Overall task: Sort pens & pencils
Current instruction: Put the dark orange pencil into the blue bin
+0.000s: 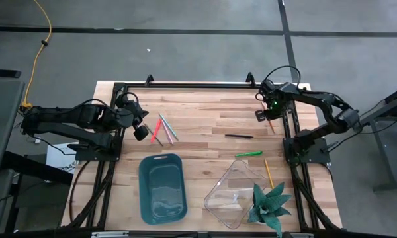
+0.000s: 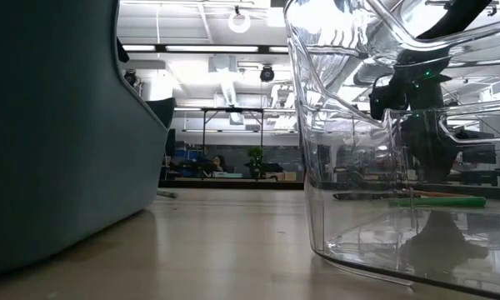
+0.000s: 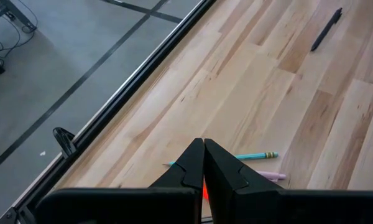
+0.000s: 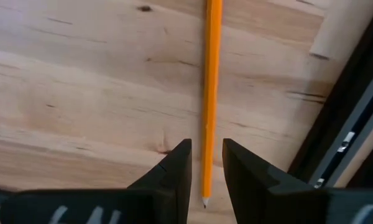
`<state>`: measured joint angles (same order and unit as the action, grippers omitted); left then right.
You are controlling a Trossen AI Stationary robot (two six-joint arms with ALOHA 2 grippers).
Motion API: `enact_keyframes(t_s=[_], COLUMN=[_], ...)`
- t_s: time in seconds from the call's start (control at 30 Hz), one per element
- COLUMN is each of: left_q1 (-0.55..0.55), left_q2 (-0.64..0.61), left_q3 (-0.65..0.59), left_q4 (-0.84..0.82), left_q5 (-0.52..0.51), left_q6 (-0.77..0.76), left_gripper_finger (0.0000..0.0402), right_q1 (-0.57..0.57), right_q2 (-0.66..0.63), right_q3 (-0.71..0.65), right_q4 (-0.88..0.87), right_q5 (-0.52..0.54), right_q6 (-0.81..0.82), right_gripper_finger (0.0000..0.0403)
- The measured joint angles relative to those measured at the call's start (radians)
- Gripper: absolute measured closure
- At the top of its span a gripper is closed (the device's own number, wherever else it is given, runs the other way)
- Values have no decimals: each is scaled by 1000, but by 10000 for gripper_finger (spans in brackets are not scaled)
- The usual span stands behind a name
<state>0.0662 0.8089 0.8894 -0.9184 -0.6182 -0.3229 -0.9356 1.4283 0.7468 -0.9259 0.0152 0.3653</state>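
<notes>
The right arm reaches in from the desk's [image 1: 205, 112] right edge, elbow bent, its wrist tipped down so the right claw [image 4: 205, 165] sits low over the far right part of the wood. Its fingers [image 4: 174, 168] stand narrowly apart on either side of an orange pencil [image 4: 209, 93]; the pencil lies flat on the boards beside the black frame rail [image 4: 348, 124], its tip between the fingers, and whether they touch it I cannot tell. The left arm stretches in from the left, forearm nearly level, and the left claw [image 3: 203, 168] is shut, holding nothing, above a small cluster of a red pen [image 1: 156, 129], a teal pencil [image 3: 256, 155] and a pink pencil [image 3: 270, 176] near the left side. A black pen [image 1: 239, 136] lies at mid desk, with a green pen [image 1: 249, 154] nearer. A yellow pencil [image 1: 268, 173] rests beside the clear bin [image 1: 235, 195], to the right of the teal bin [image 1: 162, 188].
</notes>
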Motion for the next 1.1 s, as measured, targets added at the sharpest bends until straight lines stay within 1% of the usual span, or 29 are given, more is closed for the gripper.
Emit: enact_keyframes(t_s=[0.3,0.6,1.1], left_q1=[0,0,0], left_q2=[0,0,0], left_q3=[0,0,0], left_q4=[0,0,0], left_q5=[-3,-3,-3], left_q6=[0,-5,-24], left_gripper_finger=[401,401,401], right_q1=[0,0,-7], right_q2=[0,-1,-1], right_q3=[-86,-88,-88], right_q4=[53,130,154], right_q5=[-4,-7,5], right_q6=[0,0,11], right_gripper_finger=[320,320,320])
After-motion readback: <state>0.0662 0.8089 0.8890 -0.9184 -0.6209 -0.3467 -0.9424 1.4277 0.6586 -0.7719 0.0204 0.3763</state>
